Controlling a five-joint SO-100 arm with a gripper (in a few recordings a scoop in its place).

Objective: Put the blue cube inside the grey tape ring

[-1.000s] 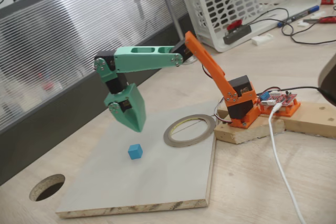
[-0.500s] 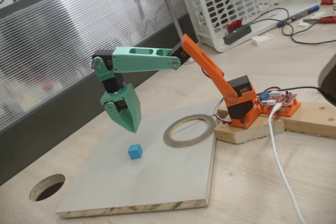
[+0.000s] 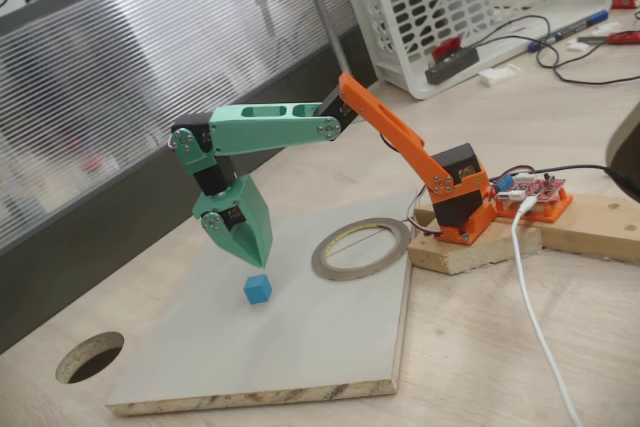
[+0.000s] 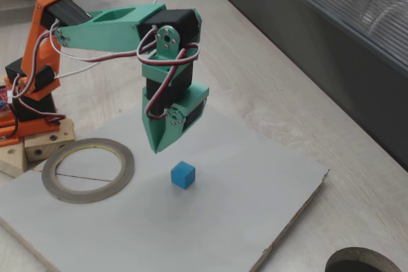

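The blue cube lies alone on the pale board. My green gripper hangs point-down just above it and a little to its far side, jaws together and holding nothing. The grey tape ring lies flat on the same board between the cube and the arm's orange base. The ring holds nothing inside.
A round dark hole is cut in the table past the board's corner. The arm stands on wooden blocks beside a red circuit board and a white cable. A white basket stands at the back.
The gripper has come down slightly, still above the cube. Cube and ring have not moved.
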